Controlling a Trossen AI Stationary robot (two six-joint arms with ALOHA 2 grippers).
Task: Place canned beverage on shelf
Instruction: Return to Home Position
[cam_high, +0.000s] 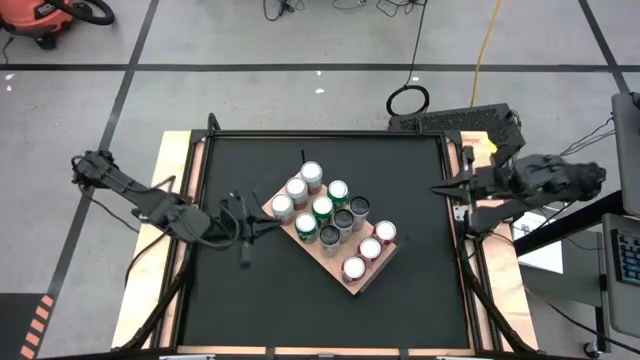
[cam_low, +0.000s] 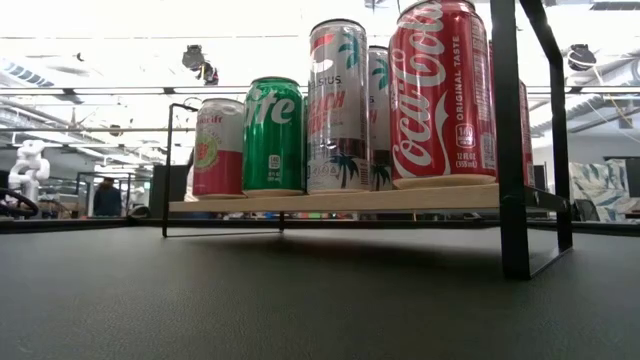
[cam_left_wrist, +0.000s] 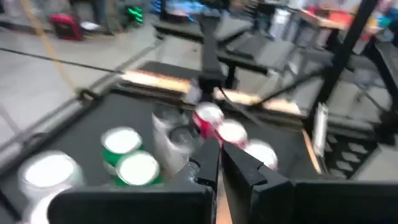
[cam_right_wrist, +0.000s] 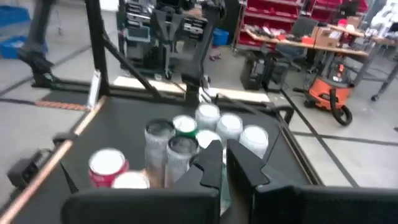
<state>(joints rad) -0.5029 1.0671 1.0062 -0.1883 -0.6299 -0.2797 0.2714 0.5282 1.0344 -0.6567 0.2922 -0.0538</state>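
Black table (cam_high: 420, 290) w/ tan shelf (cam_low: 330, 200) standing mid-table, set at an angle. Left gripper (cam_left_wrist: 221, 148) hangs just beside the shelf's left end, fingers nearly together, nothing btwn them. Right gripper (cam_right_wrist: 224, 149) is at the table's right edge, well apart from the shelf, fingers likewise close, empty. Cans (cam_high: 322, 207) stand upright in rows, red cans (cam_high: 369, 248) nearest the right arm. Every can in view is on the shelf, so stocking looks done. Prob. only parking the arms is left.
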